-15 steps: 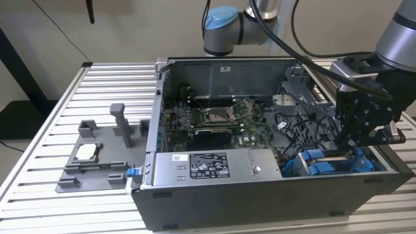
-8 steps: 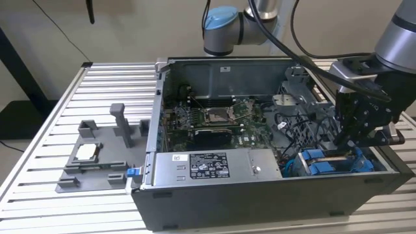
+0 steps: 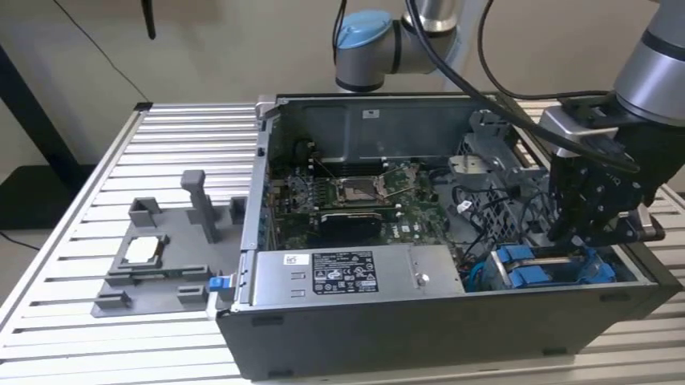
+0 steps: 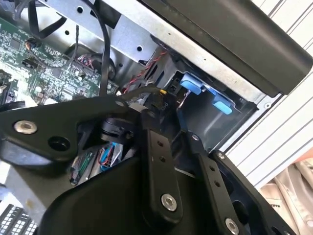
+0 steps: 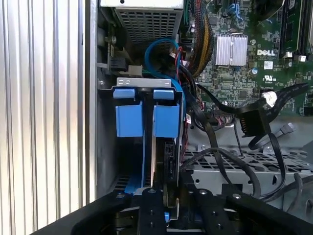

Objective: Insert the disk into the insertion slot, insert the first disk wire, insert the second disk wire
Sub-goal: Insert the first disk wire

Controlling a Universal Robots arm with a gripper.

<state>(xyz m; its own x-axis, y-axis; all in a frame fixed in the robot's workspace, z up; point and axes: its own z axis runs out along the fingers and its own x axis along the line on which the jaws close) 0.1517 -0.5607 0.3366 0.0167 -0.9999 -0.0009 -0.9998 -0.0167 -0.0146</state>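
Slatted table point(image 3: 160, 136) first, and on it the big open case point(image 3: 428, 329), motherboard point(image 3: 354, 192) facing up and the silver power box point(image 3: 342, 277) along the near wall. The grey tray point(image 3: 160, 281) sits just beside the case on the exterior view's left.

Now the arm point(image 3: 658, 64): it enters high on the exterior view's right, wrist turned straight down, so the gripper point(image 3: 583, 234) hangs upright into the case's near corner on that side. That's right over the slot point(image 5: 105, 156).

And the disk point(image 5: 166, 120) is already in there, seated on edge in the slot, two blue tabs side by side at its end. You can see those tabs from the exterior view too.

Down at the tool, the first wrist view has the gripper point(image 5: 173, 193) poised just off the disk's edge. In the second wrist view the fingers point(image 4: 156, 147) are drawn in narrow, pinching the black plug of a wire point(image 4: 157, 102), plug held close to the disk.
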